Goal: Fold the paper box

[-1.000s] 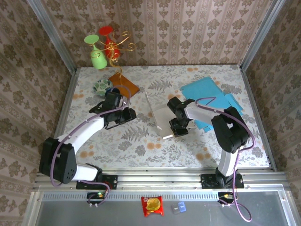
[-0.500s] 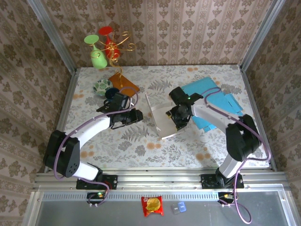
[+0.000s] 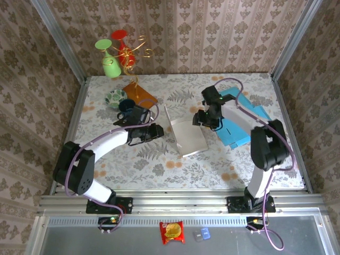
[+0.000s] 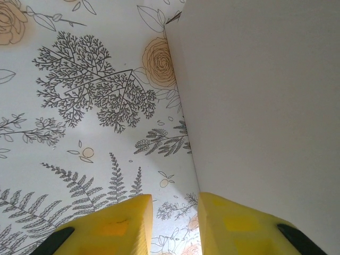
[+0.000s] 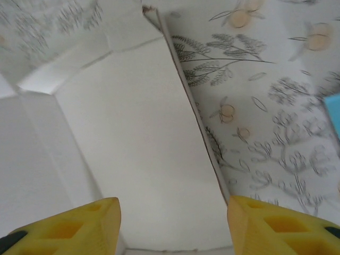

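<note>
The white paper box (image 3: 187,136) lies half-folded in the middle of the table, its base flat and its left flap (image 3: 169,126) standing upright. My left gripper (image 3: 158,130) is just left of that flap; in the left wrist view its jaws (image 4: 175,215) stand a little apart over bare tablecloth, the right finger (image 4: 239,226) beside the flap's white face (image 4: 260,95). My right gripper (image 3: 205,120) hovers at the box's back right corner. It is open wide (image 5: 172,212) above a flat white panel (image 5: 138,133), holding nothing.
Blue paper sheets (image 3: 239,114) lie under the right arm. At the back left are an orange sheet (image 3: 142,95), a patterned bowl (image 3: 115,97), a dark cup (image 3: 126,106) and a wire stand with plastic glasses (image 3: 119,53). A snack packet (image 3: 171,232) lies below the table edge.
My right gripper has moved from the box's front right edge back to its rear right corner. My left gripper has slid right, up to the upright flap.
</note>
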Available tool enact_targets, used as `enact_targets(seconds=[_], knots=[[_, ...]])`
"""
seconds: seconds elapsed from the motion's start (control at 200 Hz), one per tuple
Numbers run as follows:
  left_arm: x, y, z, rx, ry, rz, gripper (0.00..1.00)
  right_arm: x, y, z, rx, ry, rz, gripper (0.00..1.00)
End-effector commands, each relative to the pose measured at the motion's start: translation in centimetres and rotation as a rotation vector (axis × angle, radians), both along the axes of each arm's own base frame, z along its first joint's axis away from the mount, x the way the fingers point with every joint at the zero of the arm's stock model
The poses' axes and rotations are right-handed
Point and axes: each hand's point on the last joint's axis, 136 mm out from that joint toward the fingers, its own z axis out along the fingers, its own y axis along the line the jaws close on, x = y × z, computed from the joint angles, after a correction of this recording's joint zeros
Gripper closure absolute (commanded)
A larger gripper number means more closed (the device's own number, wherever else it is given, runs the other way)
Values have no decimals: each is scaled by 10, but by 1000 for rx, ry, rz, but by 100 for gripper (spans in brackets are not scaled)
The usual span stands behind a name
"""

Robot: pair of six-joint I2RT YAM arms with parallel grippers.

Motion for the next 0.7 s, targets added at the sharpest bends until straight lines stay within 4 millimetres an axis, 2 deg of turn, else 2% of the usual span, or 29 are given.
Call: enact_targets(seconds=[0.0, 0.24, 0.49, 0.695], knots=[[8, -11, 12, -39, -13, 2, 71, -7, 2, -12, -54, 41, 167, 44], [8, -13, 14, -36, -15, -2, 71, -1, 3, -42, -98, 110, 162, 53], [7, -13, 14, -30, -17, -11, 71, -4, 6, -51, -114, 120, 135, 58], [7, -13, 16, -31, -25, -16, 71, -9, 6, -57, -98, 131, 76, 73]])
